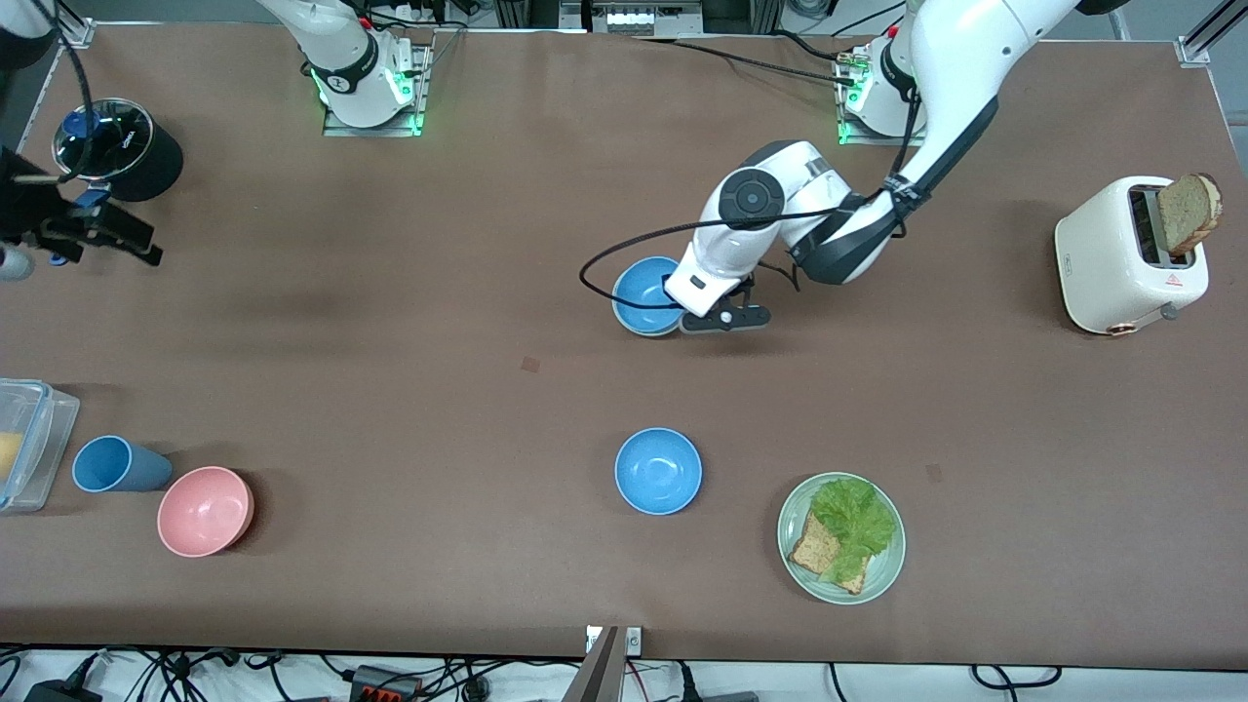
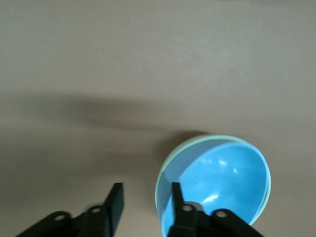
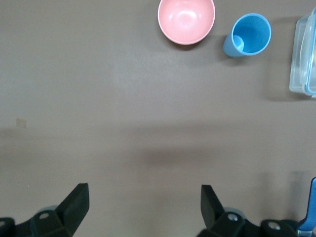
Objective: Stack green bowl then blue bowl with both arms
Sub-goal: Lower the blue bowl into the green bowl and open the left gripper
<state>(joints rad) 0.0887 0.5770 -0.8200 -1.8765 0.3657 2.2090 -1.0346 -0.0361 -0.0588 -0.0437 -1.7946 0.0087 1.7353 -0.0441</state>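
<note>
Toaster (image 1: 1131, 255), plate (image 1: 882, 575) near; blue bowl (image 1: 643, 292) unobstructed.

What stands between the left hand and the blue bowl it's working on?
Nothing visible does. The left hand is already at the smooth sky-blue bowl, its fingers opening above it, clear of the rim. That bowl sits nested in the pale mint-green bowl, whose rim shows around it.

No words or numbers read clearly anywhere. The white toaster (image 1: 1121, 258) carries a small red triangle warning sign on its side; faint white lettering on the black pot's lid (image 1: 109, 136) can't be made out.
</note>
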